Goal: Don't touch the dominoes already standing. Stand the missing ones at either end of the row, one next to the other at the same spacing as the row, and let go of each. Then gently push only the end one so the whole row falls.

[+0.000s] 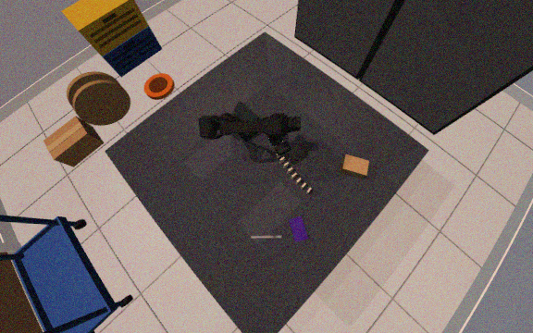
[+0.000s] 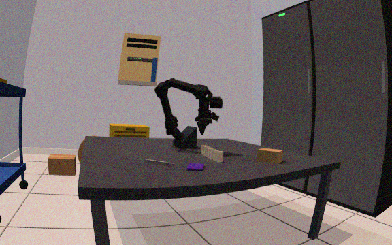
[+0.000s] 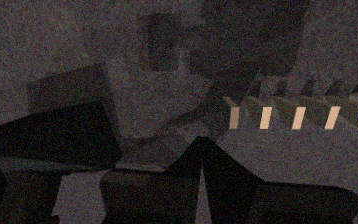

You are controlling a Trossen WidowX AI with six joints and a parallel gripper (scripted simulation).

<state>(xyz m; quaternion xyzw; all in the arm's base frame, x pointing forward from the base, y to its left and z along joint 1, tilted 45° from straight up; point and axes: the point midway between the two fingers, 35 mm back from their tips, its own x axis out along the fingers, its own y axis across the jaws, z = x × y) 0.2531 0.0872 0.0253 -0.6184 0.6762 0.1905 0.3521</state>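
Note:
Several cream dominoes stand upright in one slanting row (image 1: 294,175) (image 2: 211,154) (image 3: 266,118) on the dark table, with small gaps between them. The end domino nearest the arm base (image 3: 234,118) stands at the left end of the part of the row seen in the wrist view. My gripper (image 2: 201,133) (image 3: 201,141) is shut and empty, its fingertips together. It hangs above the table near the arm-base end of the row, higher than the domino tops and not touching them. The arm may cover part of that end in the top view.
A tan box (image 1: 355,165) (image 2: 270,156) lies on the table (image 1: 179,199) (image 2: 114,173) to the right of the row. A flat purple block (image 1: 298,229) (image 2: 195,167) and a thin pale rod (image 1: 266,237) (image 2: 159,162) lie toward the front.

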